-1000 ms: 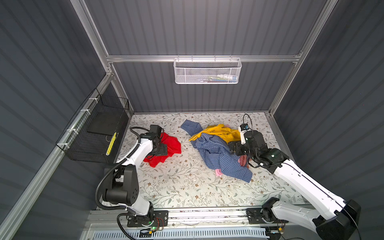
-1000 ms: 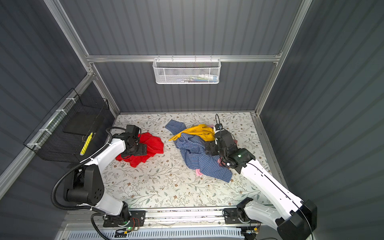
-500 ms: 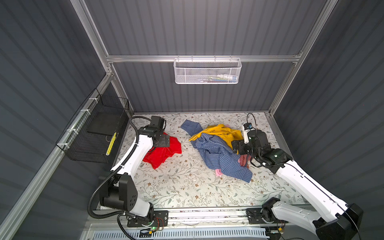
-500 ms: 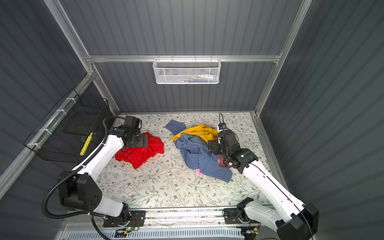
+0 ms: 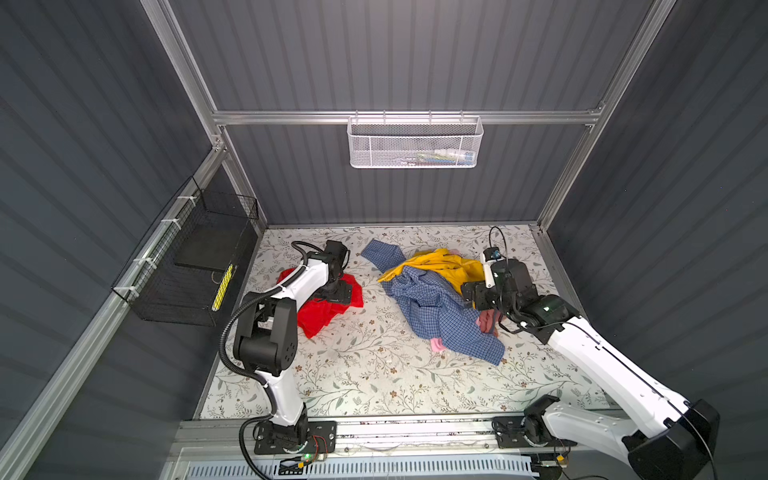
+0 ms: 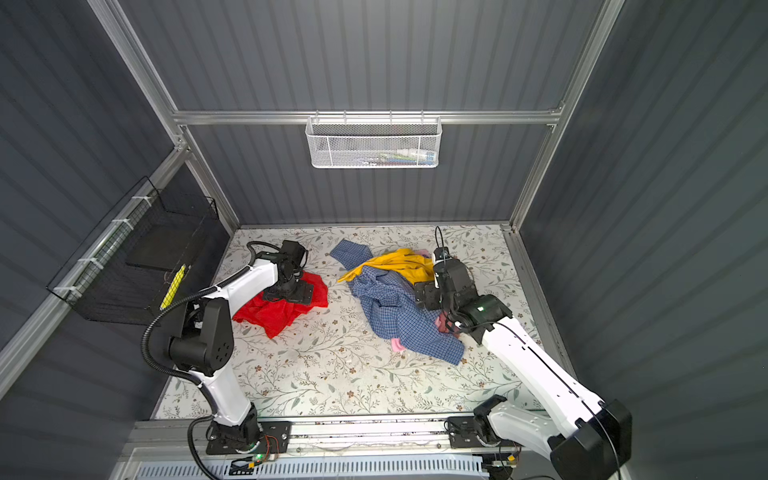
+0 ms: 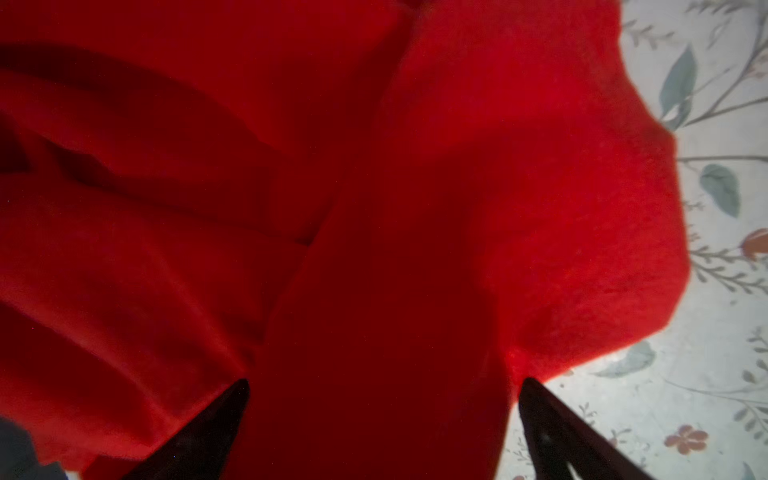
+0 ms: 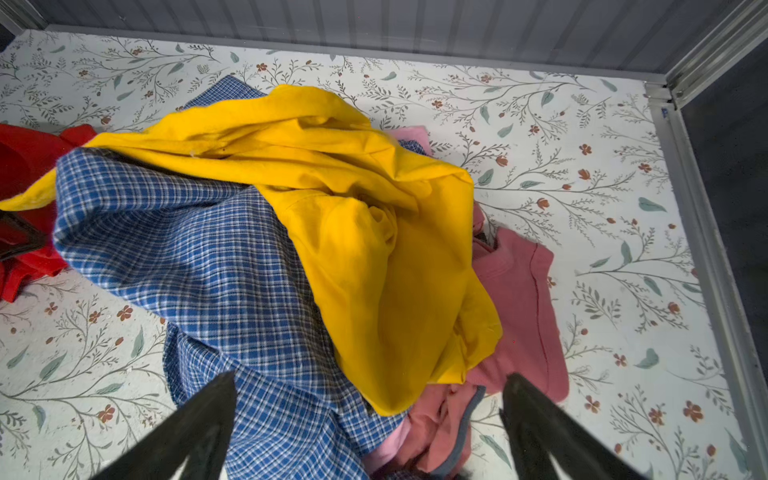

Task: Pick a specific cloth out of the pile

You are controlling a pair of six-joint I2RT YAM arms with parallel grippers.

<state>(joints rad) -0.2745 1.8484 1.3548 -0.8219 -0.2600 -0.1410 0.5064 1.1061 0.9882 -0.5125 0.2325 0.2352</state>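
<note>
The red-orange cloth [image 5: 320, 316] [image 6: 274, 313] lies crumpled by itself at the left of the floral table, apart from the pile [image 5: 436, 299] [image 6: 395, 299]. My left gripper [image 5: 332, 293] [image 6: 291, 293] hangs just over the cloth's far right part. In the left wrist view the gripper [image 7: 383, 386] is open, a fold of the cloth [image 7: 457, 166] lying between its spread fingertips. My right gripper [image 5: 473, 297] [image 6: 424, 297] [image 8: 370, 378] stands open over the pile's right side. There a yellow garment [image 8: 374, 208] lies on a blue checked shirt [image 8: 187, 249] and pink pieces [image 8: 519, 291].
A black wire basket [image 5: 187, 266] hangs on the left wall, close to the left arm. A white mesh basket [image 5: 415, 143] hangs high on the back wall. Bare floral table [image 5: 374, 374] stretches in front of both cloth heaps. Metal frame posts close in the table's sides.
The left arm has shifted its gripper slightly rightward over the red cloth, which has kept its place. The right arm has barely moved. Both grippers have stayed open.
</note>
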